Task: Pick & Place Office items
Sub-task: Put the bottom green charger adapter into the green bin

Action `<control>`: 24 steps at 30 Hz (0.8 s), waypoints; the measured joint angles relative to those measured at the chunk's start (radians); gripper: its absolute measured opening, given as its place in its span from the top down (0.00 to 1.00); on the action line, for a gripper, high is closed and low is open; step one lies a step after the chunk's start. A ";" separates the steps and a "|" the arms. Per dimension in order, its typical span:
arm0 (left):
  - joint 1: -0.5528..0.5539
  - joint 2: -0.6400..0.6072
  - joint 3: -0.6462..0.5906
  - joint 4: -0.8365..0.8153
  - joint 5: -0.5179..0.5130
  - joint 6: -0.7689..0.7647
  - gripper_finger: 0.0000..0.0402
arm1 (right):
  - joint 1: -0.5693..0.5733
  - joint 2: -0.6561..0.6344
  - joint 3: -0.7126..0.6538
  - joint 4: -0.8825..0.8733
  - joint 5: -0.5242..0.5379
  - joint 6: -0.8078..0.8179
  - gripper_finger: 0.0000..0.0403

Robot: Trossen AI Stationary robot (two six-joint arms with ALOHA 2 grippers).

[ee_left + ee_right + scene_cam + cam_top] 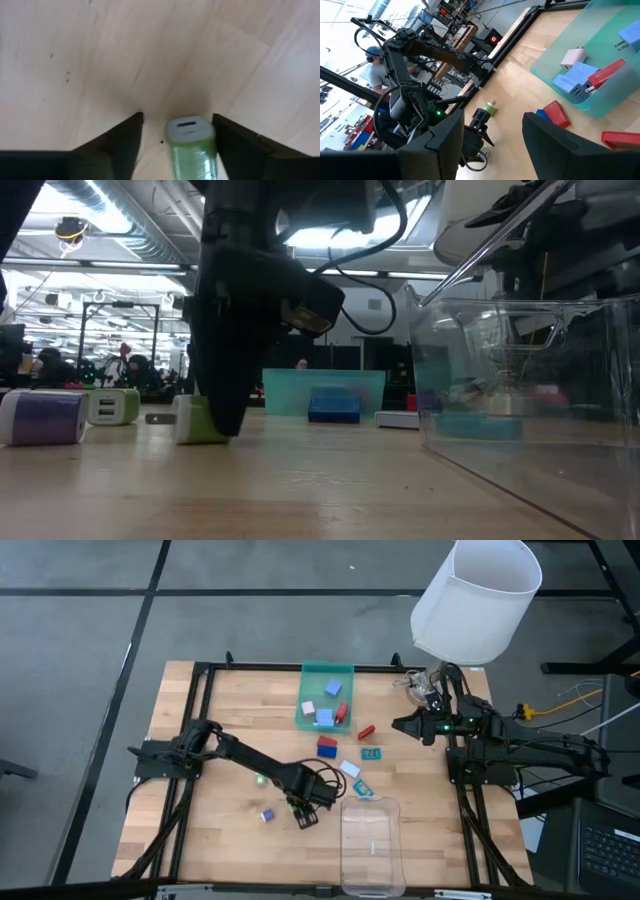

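Pale smooth wood table; clear glossy plastic tray.

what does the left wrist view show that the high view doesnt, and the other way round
Only the left wrist view: the green USB charger with a grey end lying on the wood between the left gripper's dark fingers, with a gap still visible on one side of it.

Only the high view: the green rectangular tray holding small pieces, the clear plastic tray, the purple USB charger, the loose red, blue and teal pieces, and the right gripper waiting near the table's right edge.

Both: the left gripper low over the wooden table.
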 joint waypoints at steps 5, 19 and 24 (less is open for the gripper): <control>-0.008 -0.001 -0.005 -0.005 0.042 -0.006 0.65 | 0.000 0.000 0.000 0.000 0.000 -0.006 0.50; 0.048 -0.047 0.074 0.016 0.026 0.013 0.69 | 0.000 0.000 0.000 0.000 0.000 -0.029 0.50; 0.175 -0.137 0.184 0.014 -0.142 0.091 0.69 | 0.000 0.000 0.000 0.000 0.016 -0.030 0.50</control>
